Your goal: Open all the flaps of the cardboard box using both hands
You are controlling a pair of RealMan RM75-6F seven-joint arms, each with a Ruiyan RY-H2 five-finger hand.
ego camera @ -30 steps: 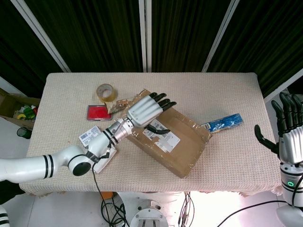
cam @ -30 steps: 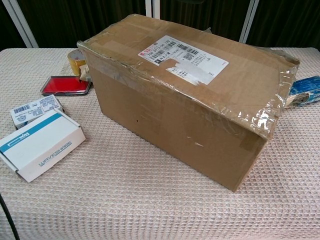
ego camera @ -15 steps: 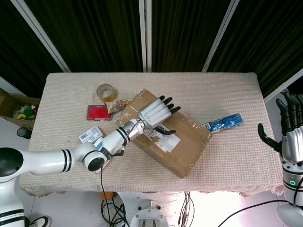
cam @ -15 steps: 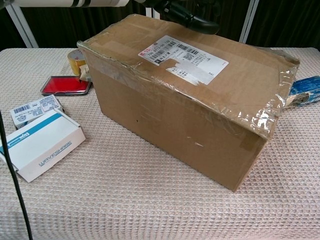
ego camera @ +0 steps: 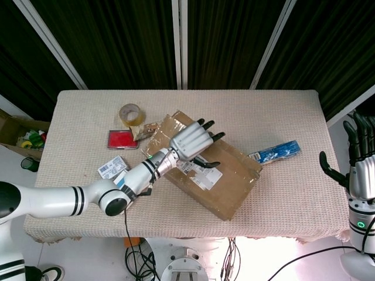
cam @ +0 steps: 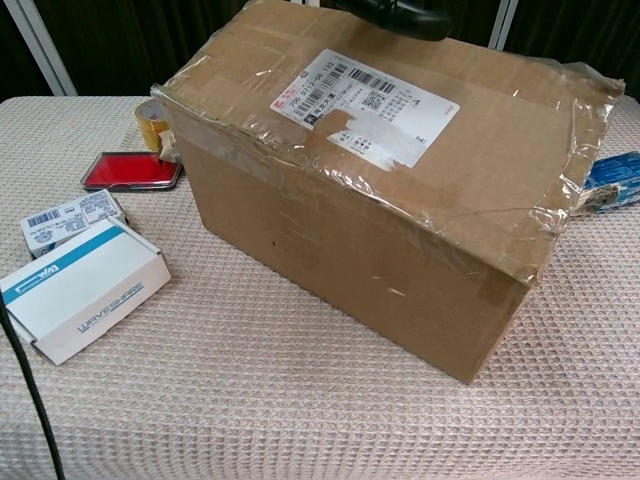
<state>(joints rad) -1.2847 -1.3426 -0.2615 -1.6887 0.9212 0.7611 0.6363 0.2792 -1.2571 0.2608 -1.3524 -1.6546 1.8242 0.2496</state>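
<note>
The taped brown cardboard box [ego camera: 231,178] lies slantwise at the table's middle and fills the chest view [cam: 350,250], with a white shipping label [cam: 365,105] on its top. My left hand [ego camera: 190,140] lies over the top flap. Its fingertips hook past the flap's far edge and its dark thumb [cam: 400,18] rests near the label. The flap's far edge stands raised. My right hand [ego camera: 360,158] hangs upright beyond the table's right edge, fingers spread, holding nothing.
A tape roll [ego camera: 130,112] and a red stamp pad [ego camera: 122,139] lie left of the box. Two white cartons [cam: 85,290] sit at the near left. A blue packet [ego camera: 275,152] lies right of the box. A cable [cam: 25,380] crosses the near-left table.
My left hand has come down over the box top and the flap's far edge has risen. The box base has stayed put. The right hand has barely shifted.
</note>
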